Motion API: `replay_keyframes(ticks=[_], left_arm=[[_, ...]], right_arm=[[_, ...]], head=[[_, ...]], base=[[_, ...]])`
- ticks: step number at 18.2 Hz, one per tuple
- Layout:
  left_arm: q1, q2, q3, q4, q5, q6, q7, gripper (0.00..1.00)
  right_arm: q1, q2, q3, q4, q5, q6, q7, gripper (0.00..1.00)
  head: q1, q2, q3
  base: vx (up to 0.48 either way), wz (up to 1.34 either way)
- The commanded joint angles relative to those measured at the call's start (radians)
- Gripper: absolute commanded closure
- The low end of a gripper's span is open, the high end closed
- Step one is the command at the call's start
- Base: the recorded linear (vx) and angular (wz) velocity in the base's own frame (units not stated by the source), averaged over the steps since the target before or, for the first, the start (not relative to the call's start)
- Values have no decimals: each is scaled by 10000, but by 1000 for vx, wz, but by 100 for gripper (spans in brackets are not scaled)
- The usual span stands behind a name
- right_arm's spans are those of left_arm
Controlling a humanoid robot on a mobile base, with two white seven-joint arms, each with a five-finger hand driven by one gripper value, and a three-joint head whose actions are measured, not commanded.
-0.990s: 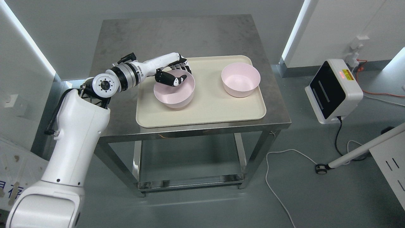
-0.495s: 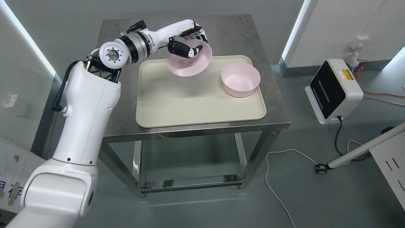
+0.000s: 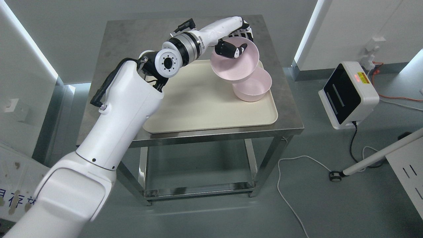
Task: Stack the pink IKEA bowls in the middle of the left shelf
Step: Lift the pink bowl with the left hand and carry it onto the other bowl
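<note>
Your left hand (image 3: 235, 41) has its fingers (image 3: 228, 50) closed over the rim of one pink bowl (image 3: 231, 64), thumb inside, the other fingers behind the outer wall. You hold that bowl tilted in the air above the far right part of the tray (image 3: 198, 105), overlapping the second pink bowl (image 3: 252, 89) from the far-left side. You cannot tell whether the two bowls touch. The second bowl sits upright on the tray near its far right corner. The tray lies on the steel desk (image 3: 132, 36), toward its near edge.
</note>
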State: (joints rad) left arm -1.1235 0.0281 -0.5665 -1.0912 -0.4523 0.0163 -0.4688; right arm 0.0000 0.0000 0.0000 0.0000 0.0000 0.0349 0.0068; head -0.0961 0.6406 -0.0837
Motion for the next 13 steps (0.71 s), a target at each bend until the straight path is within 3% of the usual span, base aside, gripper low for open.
replay_keyframes(ticks=[1, 7, 13], left_arm=[[-1142, -106, -2817, 1538, 809, 158, 621, 98], [-1282, -106, -2879, 2090, 1500, 635, 1527, 98], [-1267, -106, -2818, 2597, 1501, 558, 1544, 95]], right_arm=[[292, -175, -108, -337, 0, -12, -6, 0], [292, -175, -107, -337, 0, -12, -6, 0], [292, -175, -107, -337, 0, 3, -6, 0]], head=[[0, 0, 0], [0, 0, 0], [0, 0, 0]], base=[[0, 0], [0, 0], [0, 0]])
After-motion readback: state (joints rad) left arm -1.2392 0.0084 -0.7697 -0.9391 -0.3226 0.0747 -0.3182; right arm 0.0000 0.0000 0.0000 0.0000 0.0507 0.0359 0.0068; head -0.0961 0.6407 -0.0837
